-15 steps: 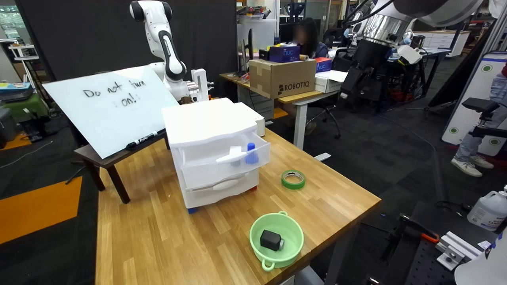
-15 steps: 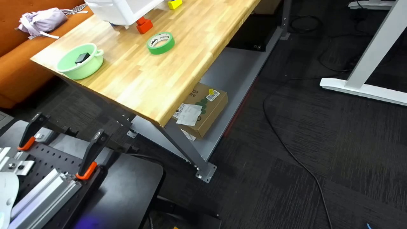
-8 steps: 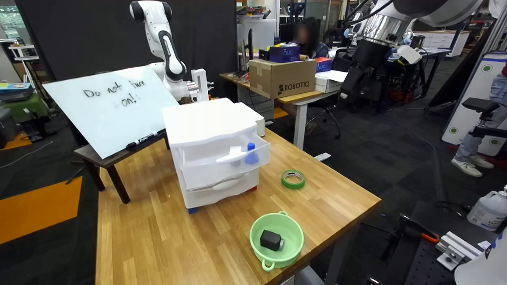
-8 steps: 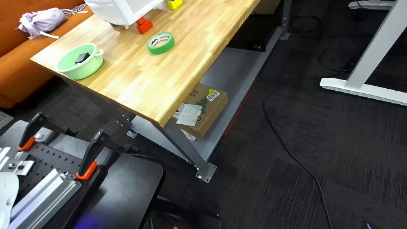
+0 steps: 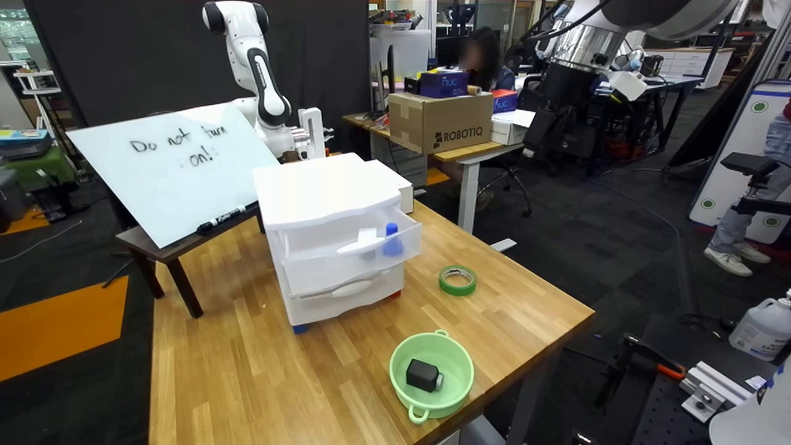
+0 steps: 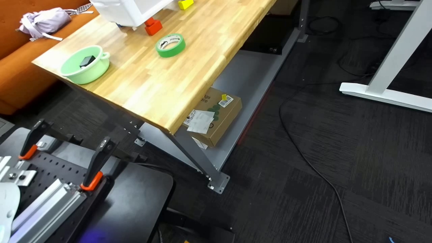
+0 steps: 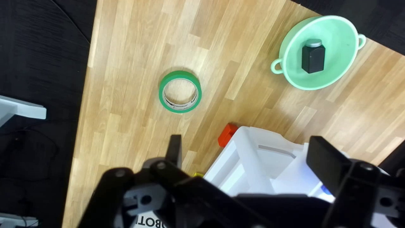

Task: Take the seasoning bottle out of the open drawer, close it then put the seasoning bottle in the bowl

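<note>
The seasoning bottle (image 5: 392,244) is small and blue and stands in the right part of the pulled-out translucent top drawer (image 5: 327,275) of the white cabinet. A bit of blue shows in the wrist view beside the right finger; most of the bottle is hidden there. The lime-green bowl (image 5: 458,371) sits near the table's front corner with a black square bottle (image 5: 422,375) in it; it also shows in the wrist view (image 7: 340,58). My gripper (image 7: 245,145) is open and empty, high above the table, looking down past the cabinet.
A green tape roll (image 5: 457,292) lies right of the cabinet. A red block (image 6: 154,27) and a yellow block (image 6: 185,4) sit by the cabinet's foot. A whiteboard (image 5: 173,179) leans on a dark stand left of the cabinet. The cabinet's top drawer slot is open.
My arm and gripper have shifted slightly left in an exterior view during the last half second. The bottle, drawer and bowl have not moved.
</note>
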`<state>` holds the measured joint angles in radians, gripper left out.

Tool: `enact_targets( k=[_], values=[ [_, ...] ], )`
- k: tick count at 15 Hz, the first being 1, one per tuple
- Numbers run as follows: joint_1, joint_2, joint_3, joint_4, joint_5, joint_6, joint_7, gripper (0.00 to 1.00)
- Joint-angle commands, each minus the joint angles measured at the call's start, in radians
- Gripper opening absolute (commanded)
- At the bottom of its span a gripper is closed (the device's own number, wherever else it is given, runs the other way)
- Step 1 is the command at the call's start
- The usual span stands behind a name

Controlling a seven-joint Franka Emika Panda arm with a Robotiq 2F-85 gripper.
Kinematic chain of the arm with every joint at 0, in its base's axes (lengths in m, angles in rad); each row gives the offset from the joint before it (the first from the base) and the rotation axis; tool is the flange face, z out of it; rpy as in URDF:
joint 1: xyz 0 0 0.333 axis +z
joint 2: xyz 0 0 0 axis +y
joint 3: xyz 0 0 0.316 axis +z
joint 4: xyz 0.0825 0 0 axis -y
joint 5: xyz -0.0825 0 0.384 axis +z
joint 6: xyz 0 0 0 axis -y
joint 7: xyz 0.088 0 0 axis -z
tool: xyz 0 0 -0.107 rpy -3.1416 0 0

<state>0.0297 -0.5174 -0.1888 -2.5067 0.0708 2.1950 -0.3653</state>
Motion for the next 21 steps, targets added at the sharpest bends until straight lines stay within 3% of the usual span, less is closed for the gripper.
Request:
enact_targets(
  k=[1, 8, 9, 21],
  values=[
    [-0.008, 0.058, 0.042, 0.057, -0.034, -0.037, 0.011, 1.0],
    [0.009, 0.19, 0.144, 0.154, -0.121, -0.105, 0.079, 1.0],
    [0.006, 0.146, 0.129, 0.099, -0.097, -0.049, 0.067, 1.0],
    [0.017, 0.21, 0.154, 0.17, -0.11, -0.113, 0.075, 1.0]
  ],
)
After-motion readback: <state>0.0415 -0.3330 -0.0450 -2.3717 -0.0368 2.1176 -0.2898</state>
